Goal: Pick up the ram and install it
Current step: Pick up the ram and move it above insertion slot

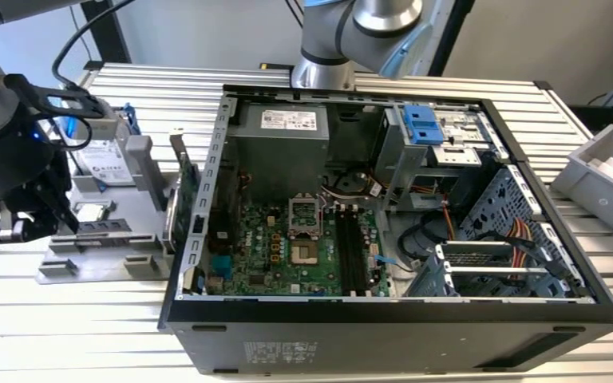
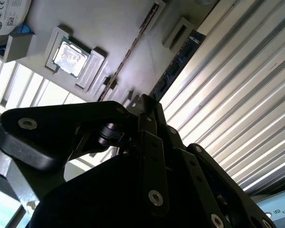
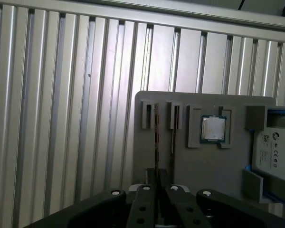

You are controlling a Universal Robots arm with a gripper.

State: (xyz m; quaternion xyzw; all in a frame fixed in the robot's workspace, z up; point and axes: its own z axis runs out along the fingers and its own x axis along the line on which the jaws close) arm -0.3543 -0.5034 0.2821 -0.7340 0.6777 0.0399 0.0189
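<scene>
Bare ribbed tabletop beside grey fixture; computer case close alongside.

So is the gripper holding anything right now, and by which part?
Yes: the gripper holds the ram by one end, lifted out of the grey holder.

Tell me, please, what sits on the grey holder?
One ram stick on edge in a slot, a processor and a hard drive; the gripper covers part of the holder.
</scene>
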